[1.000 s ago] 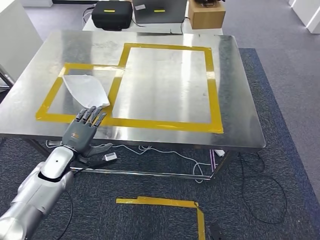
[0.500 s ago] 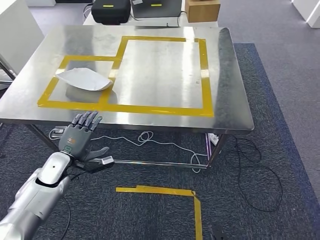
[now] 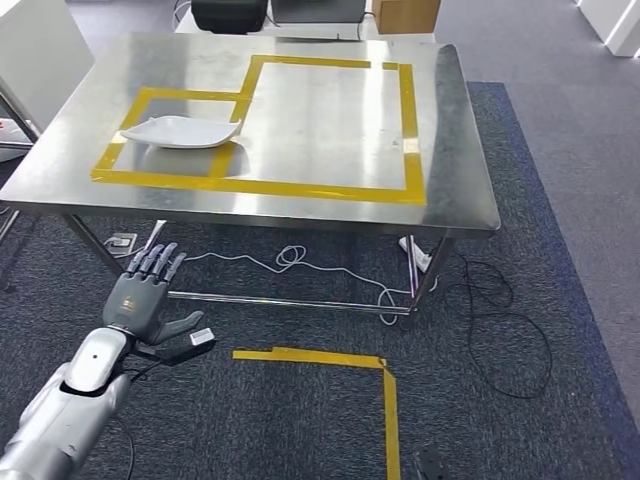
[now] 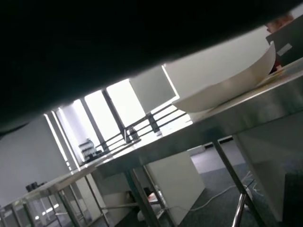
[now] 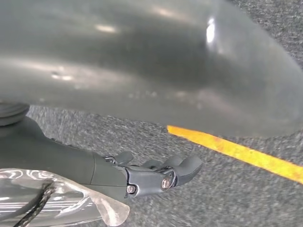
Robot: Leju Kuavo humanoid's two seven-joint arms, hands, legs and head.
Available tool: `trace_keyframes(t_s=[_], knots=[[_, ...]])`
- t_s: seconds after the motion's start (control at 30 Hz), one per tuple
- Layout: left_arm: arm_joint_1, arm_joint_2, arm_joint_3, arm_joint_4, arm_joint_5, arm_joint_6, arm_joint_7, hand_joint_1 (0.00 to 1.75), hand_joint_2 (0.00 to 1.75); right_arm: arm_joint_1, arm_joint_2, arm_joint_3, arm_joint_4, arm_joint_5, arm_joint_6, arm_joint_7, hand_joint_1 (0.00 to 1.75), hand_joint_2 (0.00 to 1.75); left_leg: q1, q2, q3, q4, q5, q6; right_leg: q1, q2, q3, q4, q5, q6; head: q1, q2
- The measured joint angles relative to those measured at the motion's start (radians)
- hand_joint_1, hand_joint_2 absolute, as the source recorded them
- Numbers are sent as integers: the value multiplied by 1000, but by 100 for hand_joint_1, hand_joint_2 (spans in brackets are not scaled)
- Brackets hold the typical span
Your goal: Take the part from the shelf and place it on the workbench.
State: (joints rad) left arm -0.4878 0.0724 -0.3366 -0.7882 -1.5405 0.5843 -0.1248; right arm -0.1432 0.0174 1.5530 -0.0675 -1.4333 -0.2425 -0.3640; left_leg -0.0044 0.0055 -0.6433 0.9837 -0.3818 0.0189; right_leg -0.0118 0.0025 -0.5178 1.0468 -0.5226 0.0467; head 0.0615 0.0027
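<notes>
Left silver arm enters lower left of the head view, left robot hand point(image 3: 146, 293) empty, fingers extended and apart, thumb out sideways. Right robot hand point(image 5: 150, 175) hangs down, fingers loosely curled, empty.

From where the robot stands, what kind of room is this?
Probably a robotics test lab in an office-type space. A stainless steel workbench carries yellow tape rectangles marking placement zones, loose cables trail over the grey-blue carpet, and another yellow tape corner marks the floor.
</notes>
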Motion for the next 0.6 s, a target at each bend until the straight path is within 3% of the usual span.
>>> trace_keyframes(t_s=[0.07, 0.13, 0.17, 0.2, 0.27, 0.3, 0.33, 0.37, 0.4, 0.43, 0.5, 0.53, 0.6], knots=[[41, -4, 41, 23, 33, 6, -17, 0, 0, 2, 0, 0, 0, -20, 0, -4, 0, 0, -3, 2, -8, 2, 16, -9, 2, 6, 43, -67, -14, -6, 0, 0], [93, -14, 89, 69, 74, 23, -38, 0, 0, 7, 3, 0, 0, -40, 0, -9, 0, 0, -2, 1, -12, 1, 22, -18, 1, 7, 30, -70, -2, -21, 0, 0], [120, -20, 112, 93, 89, 33, -47, 0, 0, 7, 5, 0, 0, -46, 0, -11, 0, 0, -1, 0, -19, 14, 4, -24, 0, 5, 22, -70, 6, -32, -2, 0], [144, -24, 131, 114, 98, 38, -53, 0, 0, 8, 6, -1, 0, -50, 0, -12, 0, 0, 0, -1, -31, 47, -34, -29, -1, 3, 11, -70, 15, -42, -3, 0], [175, -34, 163, 154, 109, 17, -55, 0, 0, 7, 7, -1, 0, -53, 1, -14, 0, 0, 4, -2, -65, 173, -138, -38, 1, -2, -10, -68, 33, -55, -5, 0], [188, -40, 179, 177, 119, -6, -54, 0, 0, 8, 7, -1, 0, -55, 2, -15, 0, 0, 5, -2, -78, 242, -176, -40, 2, -4, -23, -67, 43, -56, -6, 0], [203, -47, 196, 203, 132, -33, -53, 0, 0, 8, 7, -1, 1, -57, 3, -15, 0, 0, 6, -2, -80, 290, -192, -41, 4, -5, -36, -65, 51, -57, -6, 0], [223, -56, 216, 234, 148, -59, -53, 0, 0, 9, 7, -3, 1, -59, 4, -16, 0, 0, 6, -2, -66, 304, -187, -39, 5, -5, -49, -63, 59, -56, -6, 0], [245, -66, 235, 264, 166, -82, -54, 0, 0, 11, 7, -5, 1, -61, 5, -16, 0, 0, 5, -2, -34, 278, -168, -35, 7, -5, -61, -61, 66, -56, -6, 0], [266, -77, 256, 296, 186, -100, -54, 0, 0, 12, 8, -9, 2, -63, 5, -15, 0, 0, 4, -2, 14, 218, -144, -27, 9, -4, -70, -59, 72, -54, -6, 0], [303, -96, 294, 349, 218, -117, -55, 0, 0, 16, 10, -18, 3, -64, 6, -14, 0, 0, -1, -2, 114, 69, -125, -9, 13, -6, -82, -56, 82, -49, -5, 0], [316, -105, 312, 371, 229, -120, -56, 0, 0, 17, 11, -22, 4, -64, 6, -14, 0, 0, -5, -2, 144, 19, -125, -3, 13, -8, -86, -56, 88, -42, -4, 0], [336, -119, 338, 405, 236, -125, -57, 0, 0, 18, 12, -27, 7, -65, 6, -14, 0, 0, -10, -4, 157, -17, -123, 3, 11, -14, -90, -58, 103, -28, -4, 0]])
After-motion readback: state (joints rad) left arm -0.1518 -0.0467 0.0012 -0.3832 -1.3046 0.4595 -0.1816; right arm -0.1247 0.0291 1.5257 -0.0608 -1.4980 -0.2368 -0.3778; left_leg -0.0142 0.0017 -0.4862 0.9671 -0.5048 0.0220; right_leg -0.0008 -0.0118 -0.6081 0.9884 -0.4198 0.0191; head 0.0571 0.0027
